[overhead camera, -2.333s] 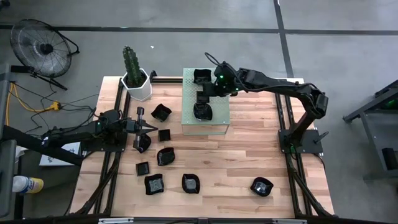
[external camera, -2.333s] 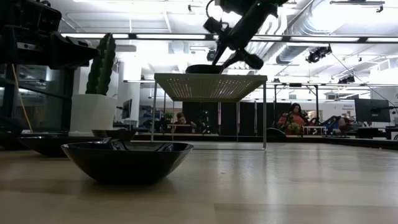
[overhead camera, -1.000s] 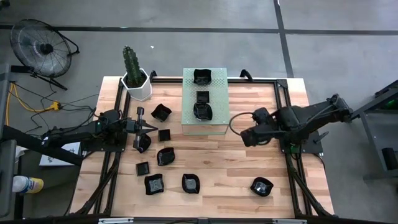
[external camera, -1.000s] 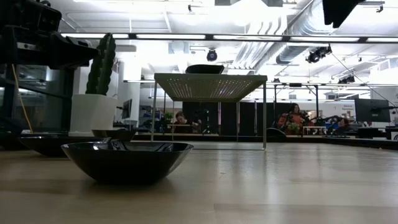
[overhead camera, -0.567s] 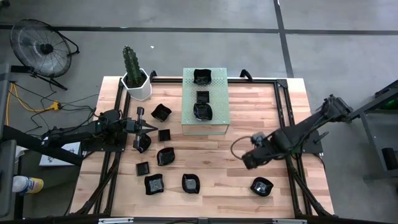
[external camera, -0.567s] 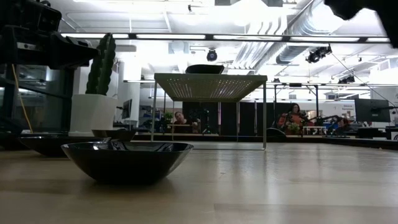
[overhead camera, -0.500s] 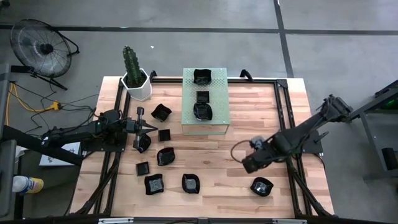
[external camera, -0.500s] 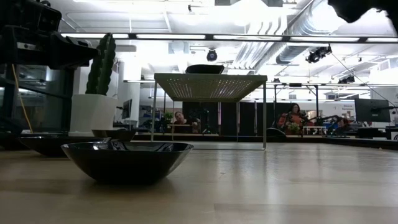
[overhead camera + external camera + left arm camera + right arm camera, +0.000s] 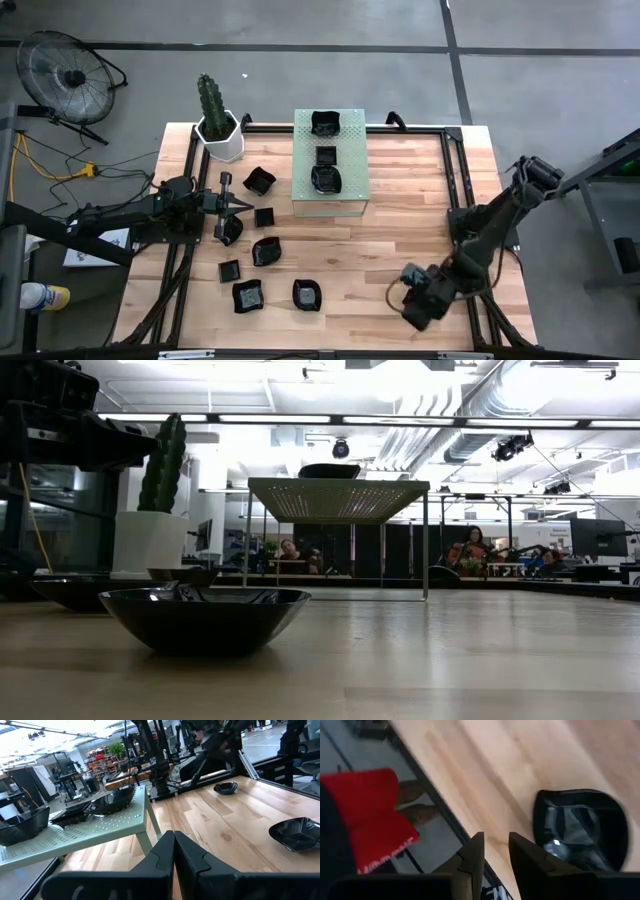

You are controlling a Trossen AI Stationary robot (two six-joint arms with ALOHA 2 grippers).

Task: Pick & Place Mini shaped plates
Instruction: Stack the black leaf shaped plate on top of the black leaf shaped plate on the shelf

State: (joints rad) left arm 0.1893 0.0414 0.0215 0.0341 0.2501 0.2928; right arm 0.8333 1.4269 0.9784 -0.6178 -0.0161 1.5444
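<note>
Three black mini shaped plates [image 9: 325, 155] sit in a row on the pale green perforated block [image 9: 345, 195]. Several more [image 9: 266, 251] rest on the wood at the left and near middle. My right gripper [image 9: 413, 310] hangs slanting down over the near-right corner and covers one plate in the high view. Its wrist view shows that square-ish plate [image 9: 580, 830] on the wood beside its open fingers [image 9: 496, 839], with nothing between them. My left gripper [image 9: 236, 206] waits shut at the left, level, close to a plate [image 9: 228, 230].
A cactus in a white pot [image 9: 218, 128] stands at the far left corner. Dark frame rails [image 9: 470, 300] run along the table's sides. The near table edge [image 9: 445, 815] lies close under my right gripper, with something red [image 9: 370, 820] beyond it. Bare wood lies between block and right rail.
My right gripper has swung from over the green block toward the near edge and down, tipping to point more steeply downward, and now hangs over the near-right plate. Its fingers have stayed open. No plate has moved.
</note>
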